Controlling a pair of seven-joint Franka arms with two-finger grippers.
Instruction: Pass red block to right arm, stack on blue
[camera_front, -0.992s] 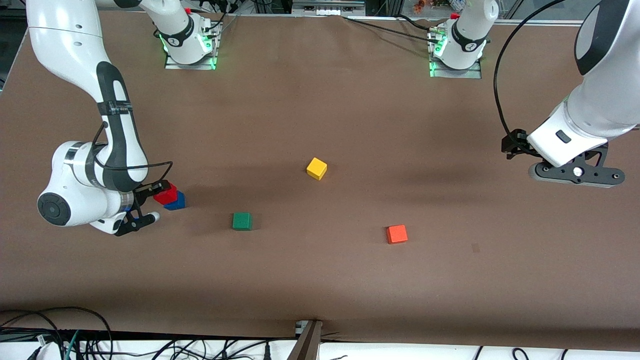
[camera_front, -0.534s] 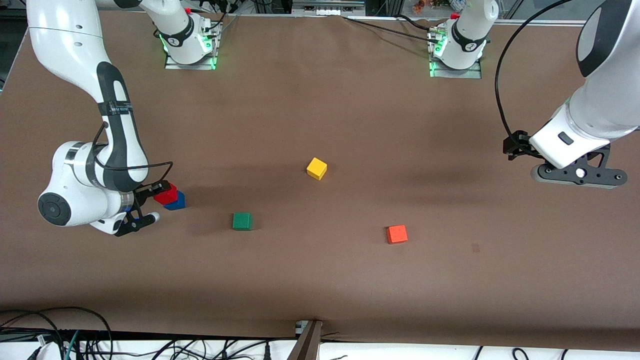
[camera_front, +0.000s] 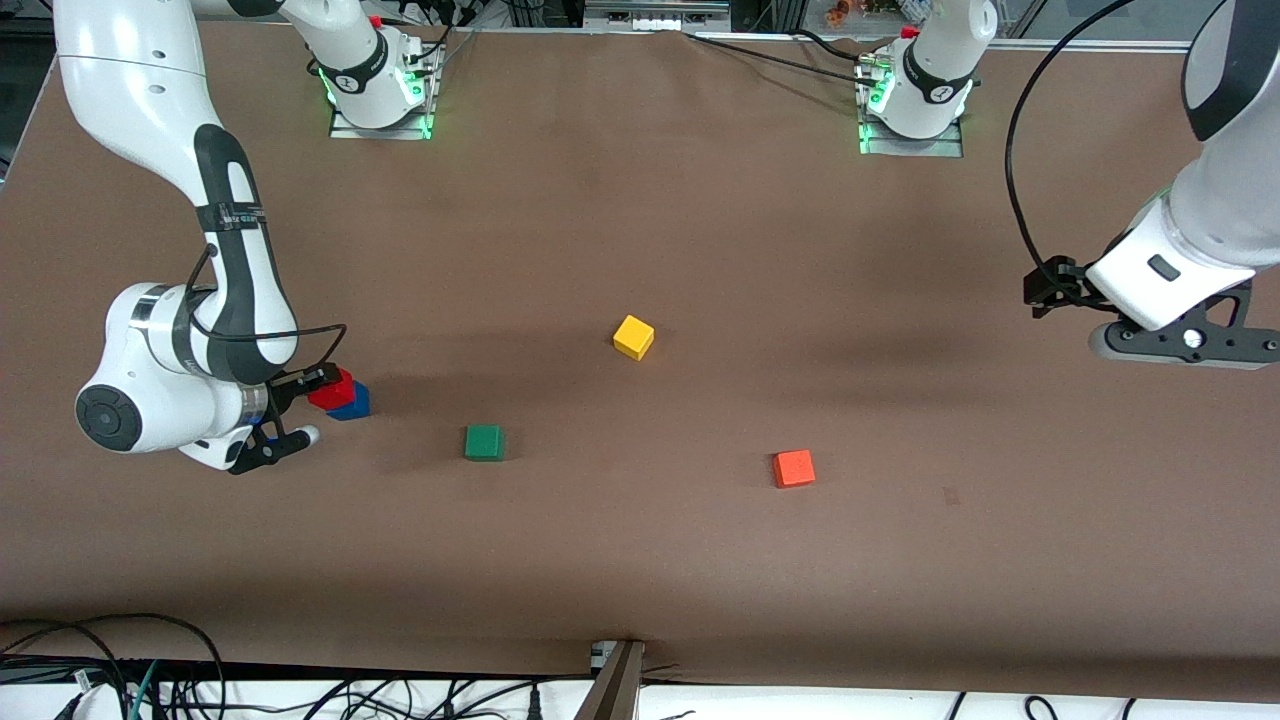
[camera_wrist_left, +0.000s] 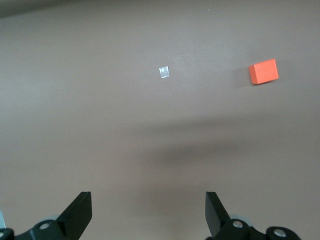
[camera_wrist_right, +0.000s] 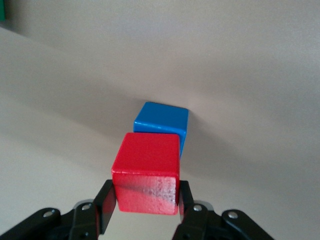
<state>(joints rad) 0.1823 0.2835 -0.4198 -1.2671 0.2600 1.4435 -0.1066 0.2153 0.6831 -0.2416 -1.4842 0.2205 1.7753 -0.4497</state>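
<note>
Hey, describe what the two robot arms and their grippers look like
Both arms are glossy white with black joint sections, on bases lit green. The right arm has a silver wrist ring, a thin black cable and the slim black right gripper. The left arm carries a looping black cable and the wide black linkage-style left gripper.

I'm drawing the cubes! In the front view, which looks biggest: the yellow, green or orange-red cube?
1. to 3. yellow cube, green cube and orange-red cube: they look alike in size, so I cannot rank them. Any small difference comes from how each is turned and how near the camera it lies.
</note>
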